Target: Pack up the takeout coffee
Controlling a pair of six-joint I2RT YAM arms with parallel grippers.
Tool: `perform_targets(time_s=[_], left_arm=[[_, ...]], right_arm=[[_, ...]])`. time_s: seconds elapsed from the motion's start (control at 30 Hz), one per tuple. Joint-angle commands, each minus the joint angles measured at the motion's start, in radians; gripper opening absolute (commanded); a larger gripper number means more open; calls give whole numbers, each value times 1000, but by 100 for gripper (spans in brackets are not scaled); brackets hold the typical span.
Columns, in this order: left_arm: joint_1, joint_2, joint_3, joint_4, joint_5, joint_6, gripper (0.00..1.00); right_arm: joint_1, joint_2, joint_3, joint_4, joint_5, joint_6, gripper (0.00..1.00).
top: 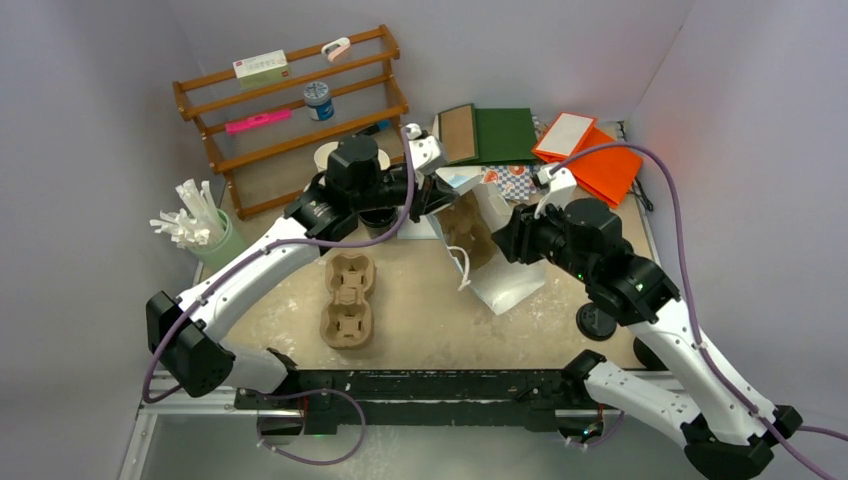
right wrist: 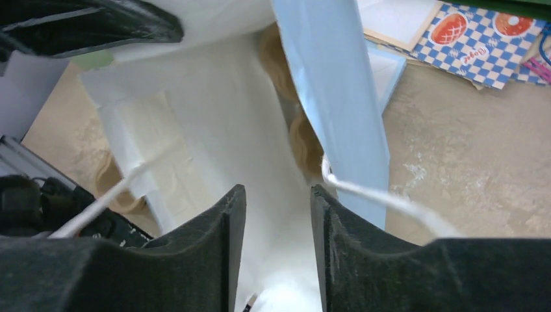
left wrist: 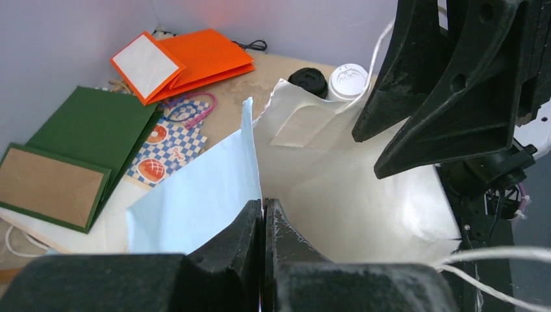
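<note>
Bits & bobs on the tabletop [top: 420, 320], pale paper bag [top: 500, 270] in the middle.
Wooden rack [top: 300, 135] at far-left corner w/ small items on its shelves; green cup [top: 215, 250] of straws [top: 190, 220] at left edge; cardboard cup carrier [top: 347, 300] centre-left, near the bag; flat green bags [top: 505, 135], orange bags [top: 600, 160] & checked bag [left wrist: 166, 153] along far edge.

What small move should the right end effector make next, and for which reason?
Probably close the right end effector on the rim of the paper bag. Its jaws stand apart and empty at the bag's mouth, the left end effector pinches the rim, and loose cup lids lie outside, beyond the bag's far rim.
</note>
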Motion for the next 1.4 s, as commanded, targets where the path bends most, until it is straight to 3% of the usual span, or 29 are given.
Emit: perform_targets(time_s=[0.0, 0.47, 0.63, 0.9, 1.13, 1.27, 1.37], left_arm=[[0, -32, -24, 108, 65, 50, 0], [-1, -34, -40, 120, 58, 17, 0], [67, 5, -37, 214, 101, -218, 0], [93, 124, 63, 24, 124, -374, 0], [95, 255, 153, 5, 64, -456, 0], [93, 339, 193, 182, 107, -505, 0], [94, 414, 276, 223, 106, -529, 0]], right_arm=[[-2, 15, 46, 6, -98, -64, 46], [-3, 19, 75, 6, -63, -82, 44], [-2, 79, 193, -28, -22, -98, 42], [-4, 244, 407, -122, 132, -79, 38], [-7, 348, 564, -207, 231, -59, 52], [-7, 380, 644, -245, 220, -75, 53], [-7, 395, 687, -288, 251, -82, 53]])
